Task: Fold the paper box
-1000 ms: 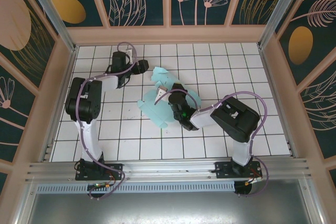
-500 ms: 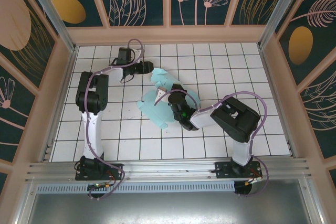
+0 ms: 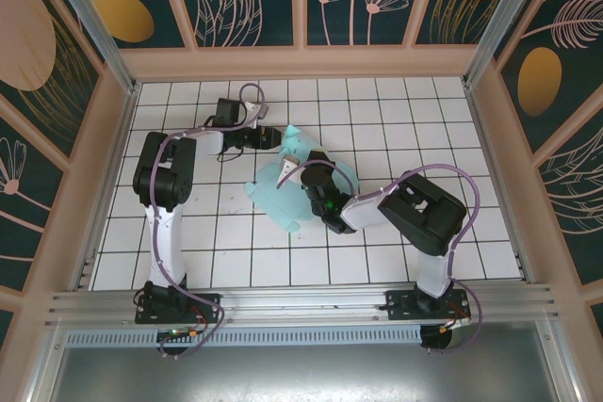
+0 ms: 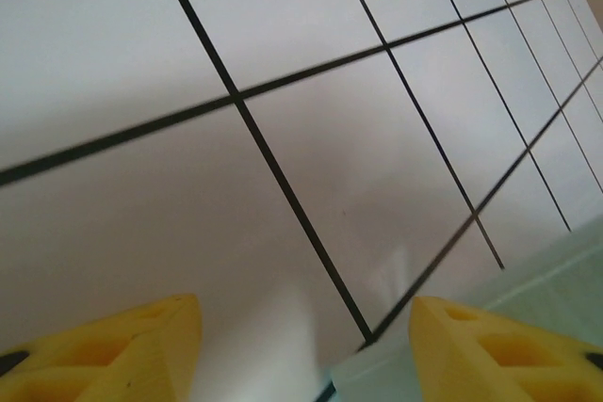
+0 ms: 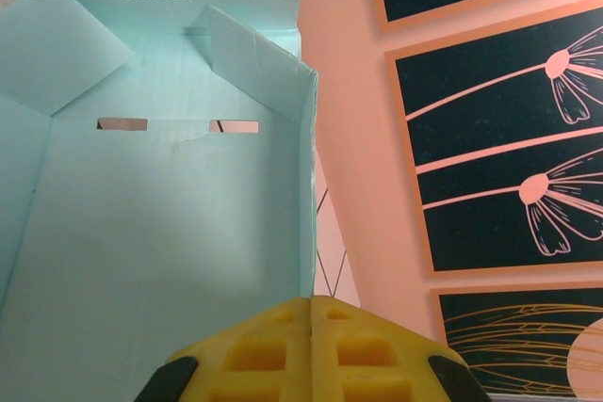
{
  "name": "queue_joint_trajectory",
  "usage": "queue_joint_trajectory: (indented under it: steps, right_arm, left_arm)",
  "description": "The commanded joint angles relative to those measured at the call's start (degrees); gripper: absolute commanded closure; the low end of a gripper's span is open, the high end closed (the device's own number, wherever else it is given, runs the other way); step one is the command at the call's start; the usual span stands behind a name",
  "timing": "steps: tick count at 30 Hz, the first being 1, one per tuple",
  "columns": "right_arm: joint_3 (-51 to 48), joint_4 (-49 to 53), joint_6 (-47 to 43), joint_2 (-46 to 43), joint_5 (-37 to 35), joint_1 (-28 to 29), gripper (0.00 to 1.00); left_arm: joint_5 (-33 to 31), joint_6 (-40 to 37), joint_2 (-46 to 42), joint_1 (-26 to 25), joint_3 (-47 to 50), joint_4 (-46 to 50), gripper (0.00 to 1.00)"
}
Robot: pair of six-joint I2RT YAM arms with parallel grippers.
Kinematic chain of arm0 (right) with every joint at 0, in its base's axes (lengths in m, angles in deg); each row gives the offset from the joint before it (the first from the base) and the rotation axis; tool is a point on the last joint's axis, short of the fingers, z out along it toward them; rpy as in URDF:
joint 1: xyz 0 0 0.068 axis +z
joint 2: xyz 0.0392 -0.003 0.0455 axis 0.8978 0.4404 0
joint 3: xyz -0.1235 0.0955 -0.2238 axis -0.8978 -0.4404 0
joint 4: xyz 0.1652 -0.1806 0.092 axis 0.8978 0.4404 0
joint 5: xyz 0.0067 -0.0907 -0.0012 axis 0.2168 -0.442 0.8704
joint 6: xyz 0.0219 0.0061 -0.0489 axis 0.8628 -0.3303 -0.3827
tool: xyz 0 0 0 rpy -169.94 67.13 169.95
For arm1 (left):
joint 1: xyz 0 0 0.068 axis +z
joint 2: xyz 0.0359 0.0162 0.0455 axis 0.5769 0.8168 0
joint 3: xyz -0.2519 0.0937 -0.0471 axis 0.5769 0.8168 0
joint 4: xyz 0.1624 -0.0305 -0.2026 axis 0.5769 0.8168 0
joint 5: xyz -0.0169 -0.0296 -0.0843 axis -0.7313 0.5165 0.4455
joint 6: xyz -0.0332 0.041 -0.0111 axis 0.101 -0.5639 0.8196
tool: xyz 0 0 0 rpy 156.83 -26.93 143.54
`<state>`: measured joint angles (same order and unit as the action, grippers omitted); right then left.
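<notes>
The paper box (image 3: 273, 190) is a pale aqua card cut-out lying partly folded in the middle of the tiled floor, with one flap (image 3: 301, 145) raised at its far side. My right gripper (image 3: 314, 168) sits over the box. In the right wrist view its yellow pads (image 5: 283, 345) meet on the edge of an upright box wall (image 5: 170, 214) with two slots. My left gripper (image 3: 275, 141) is low by the raised flap. It stands open (image 4: 303, 327) in the left wrist view. A card corner (image 4: 377, 378) lies between the fingers, near the right one.
The floor (image 3: 424, 120) is white tile with black lines. Peach walls (image 3: 301, 61) with dark floral panels close in the back and both sides. An aluminium rail (image 3: 301, 300) with both arm bases runs along the near edge.
My left arm has swung right and reached toward the box's raised flap, and its jaws have narrowed somewhat. The right arm has stayed put, but the box's raised flap has shifted to the right.
</notes>
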<state>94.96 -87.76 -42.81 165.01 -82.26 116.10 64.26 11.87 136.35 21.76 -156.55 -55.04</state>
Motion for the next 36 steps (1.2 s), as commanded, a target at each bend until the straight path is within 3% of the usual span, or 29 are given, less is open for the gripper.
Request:
queue_joint_trajectory:
  steps: [1, 20, 29, 36]
  right_arm:
    - [0.8, 1.3, 2.3, -1.2, 1.2, 0.1, 1.0]
    - [1.2, 3.1, 3.6, -1.6, 2.0, -0.1, 1.0]
    - [3.1, 10.0, 7.9, -2.8, 3.8, -0.4, 1.0]
    - [2.0, 2.1, -0.1, -0.3, 0.4, 0.0, 1.0]
  left_arm:
    - [4.1, -1.3, -2.9, -0.8, 2.6, -3.0, 0.4]
    - [8.1, -6.2, -9.4, -2.7, 12.3, -10.7, 0.39]
    - [6.6, -7.3, -10.5, -2.7, 13.2, -12.7, 0.33]
    - [3.5, -6.8, -10.1, -2.6, 13.0, -11.7, 0.34]
